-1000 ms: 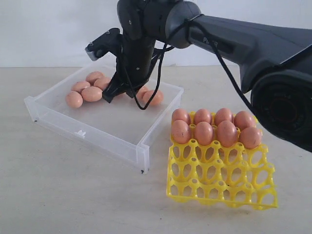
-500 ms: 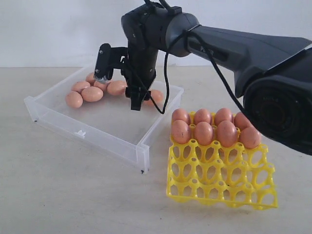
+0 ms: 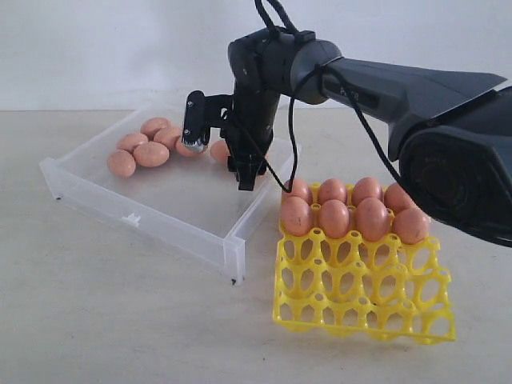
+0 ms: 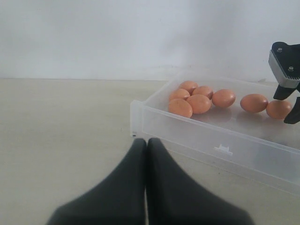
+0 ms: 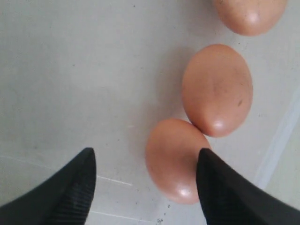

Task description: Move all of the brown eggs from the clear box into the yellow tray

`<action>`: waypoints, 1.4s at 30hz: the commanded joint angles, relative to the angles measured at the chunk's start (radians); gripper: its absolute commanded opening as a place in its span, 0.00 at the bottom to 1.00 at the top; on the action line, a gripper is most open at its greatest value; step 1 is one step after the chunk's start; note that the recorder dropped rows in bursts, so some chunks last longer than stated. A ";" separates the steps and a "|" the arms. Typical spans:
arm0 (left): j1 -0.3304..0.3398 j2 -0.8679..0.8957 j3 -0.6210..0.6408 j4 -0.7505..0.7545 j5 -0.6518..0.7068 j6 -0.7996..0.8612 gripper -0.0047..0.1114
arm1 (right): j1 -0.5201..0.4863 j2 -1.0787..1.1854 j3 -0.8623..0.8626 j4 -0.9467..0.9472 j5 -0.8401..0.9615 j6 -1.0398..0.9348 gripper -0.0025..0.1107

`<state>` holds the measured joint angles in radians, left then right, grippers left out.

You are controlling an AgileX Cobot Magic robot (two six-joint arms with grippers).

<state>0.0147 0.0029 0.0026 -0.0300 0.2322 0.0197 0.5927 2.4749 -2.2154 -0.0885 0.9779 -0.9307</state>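
Note:
Several brown eggs [image 3: 150,154] lie in the back of the clear box [image 3: 172,210]. More fill the two back rows of the yellow tray [image 3: 360,300]. My right gripper [image 3: 220,148] hangs open over the box's right back part, fingers pointing down. In the right wrist view this gripper [image 5: 146,161] is open above one egg [image 5: 171,159], which lies on the box floor close to one finger and touches a second egg [image 5: 218,89]. My left gripper [image 4: 146,141] is shut and empty, high over the table in front of the clear box [image 4: 220,145].
The box's near right corner [image 3: 234,260] stands close to the tray's left edge. Eggs in the tray [image 3: 334,218] rise above its cells. The right arm [image 3: 400,80] stretches over the tray's back. A pale wall closes the scene behind.
My right gripper went from shut to open and shifted right across the box, toward its right wall. The left gripper shows no earlier frame.

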 commanded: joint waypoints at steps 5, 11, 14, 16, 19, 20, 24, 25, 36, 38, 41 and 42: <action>-0.004 -0.003 -0.003 -0.005 0.000 0.001 0.00 | -0.045 0.006 -0.005 0.111 0.136 0.009 0.55; -0.004 -0.003 -0.003 -0.005 0.000 0.001 0.00 | -0.080 -0.055 -0.005 0.132 0.243 0.009 0.55; -0.004 -0.003 -0.003 -0.005 0.000 0.001 0.00 | -0.128 -0.070 -0.005 0.140 0.243 -0.102 0.55; -0.004 -0.003 -0.003 -0.005 0.000 0.001 0.00 | -0.161 -0.068 -0.005 0.188 0.243 -0.176 0.55; -0.004 -0.003 -0.003 -0.005 0.000 0.001 0.00 | -0.183 -0.068 -0.005 0.270 0.221 -0.315 0.55; -0.004 -0.003 -0.003 -0.005 0.000 0.001 0.00 | -0.188 -0.068 -0.005 0.325 0.209 -0.376 0.55; -0.004 -0.003 -0.003 -0.005 0.000 0.001 0.00 | -0.189 -0.068 -0.005 0.410 0.153 -0.521 0.55; -0.004 -0.003 -0.003 -0.005 0.000 0.001 0.00 | -0.189 -0.068 -0.005 0.415 0.126 -0.530 0.55; -0.004 -0.003 -0.003 -0.005 0.000 0.001 0.00 | -0.234 -0.019 -0.005 0.507 0.051 -0.586 0.55; -0.004 -0.003 -0.003 -0.005 0.000 0.001 0.00 | -0.245 -0.009 -0.005 0.517 0.061 -0.588 0.55; -0.004 -0.003 -0.003 -0.005 0.000 0.001 0.00 | -0.255 0.008 -0.005 0.540 0.090 -0.600 0.55; -0.004 -0.003 -0.003 -0.005 0.000 0.001 0.00 | -0.261 0.011 -0.005 0.552 0.098 -0.622 0.55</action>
<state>0.0147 0.0029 0.0026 -0.0300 0.2322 0.0197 0.3461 2.4729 -2.2211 0.4326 1.0353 -1.5165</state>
